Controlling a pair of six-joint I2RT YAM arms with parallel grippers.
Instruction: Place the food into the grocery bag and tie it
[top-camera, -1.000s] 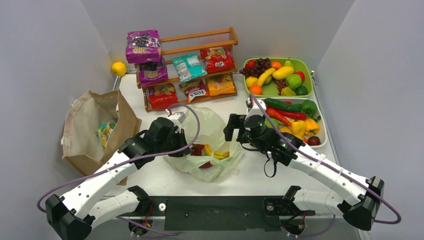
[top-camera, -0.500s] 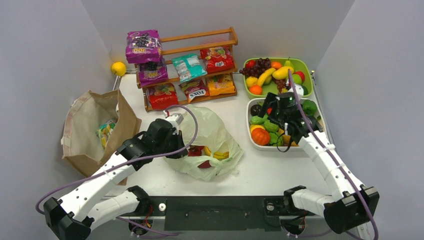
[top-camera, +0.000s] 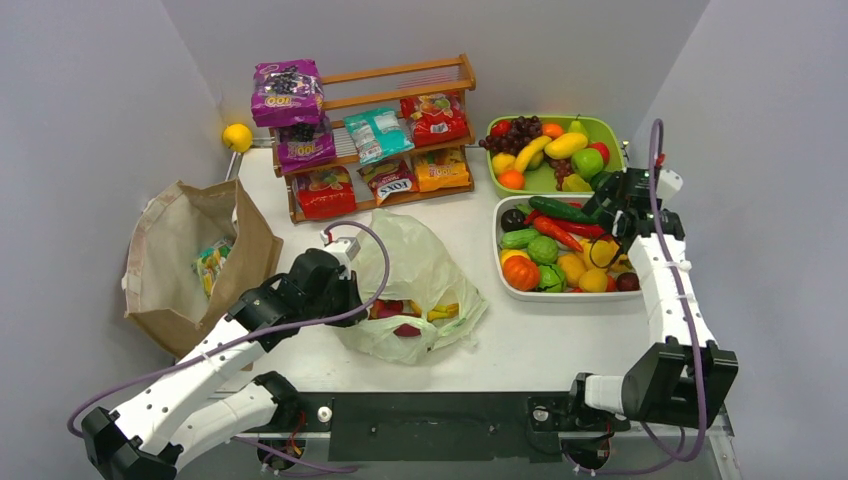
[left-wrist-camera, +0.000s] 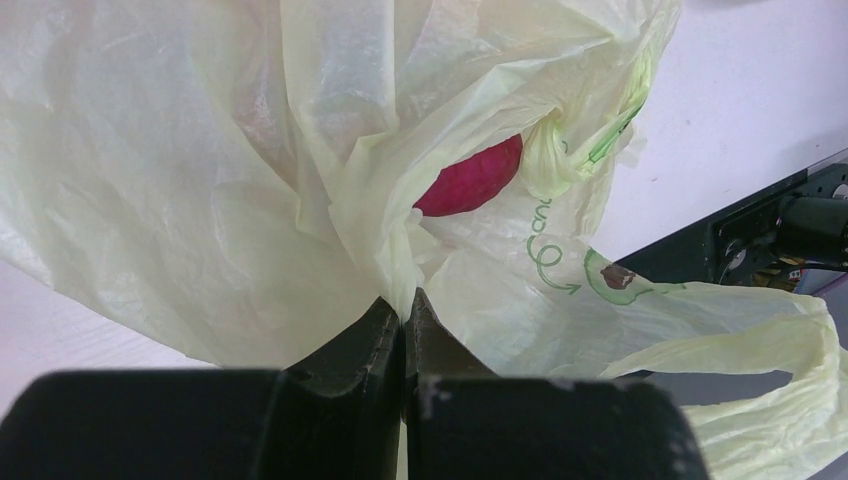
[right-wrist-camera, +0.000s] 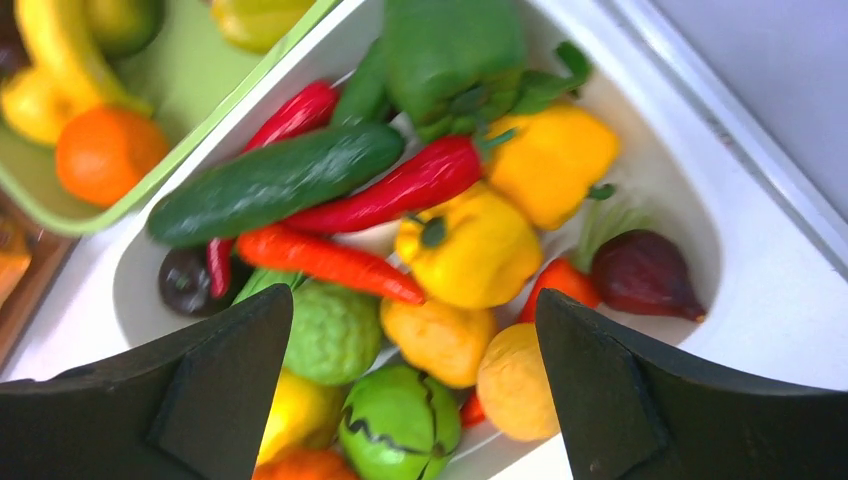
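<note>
The pale green grocery bag (top-camera: 425, 270) lies crumpled at the table's middle. Yellow banana pieces (top-camera: 443, 312) and red pieces (top-camera: 390, 308) show through its film. My left gripper (top-camera: 345, 298) is at the bag's left side, shut on a pinched fold of the plastic (left-wrist-camera: 395, 250). In the left wrist view a dark red piece (left-wrist-camera: 470, 180) sits inside the bag, and a loop handle (left-wrist-camera: 760, 340) trails to the right. My right gripper (top-camera: 607, 208) hovers open over the white tray of toy vegetables (right-wrist-camera: 700, 200). Nothing is between its fingers (right-wrist-camera: 215, 380).
A brown paper bag (top-camera: 190, 260) stands at the left. A wooden rack of snack packets (top-camera: 375, 140) is at the back. A green tray of fruit (top-camera: 610, 130) sits at the back right, just behind the white tray (top-camera: 560, 296). A yellow ball (top-camera: 237, 136) lies by the left wall.
My right arm has swung away from the bag, rightwards, to the far side of the white vegetable tray, staying open. The left gripper keeps its hold and has shifted slightly nearer.
</note>
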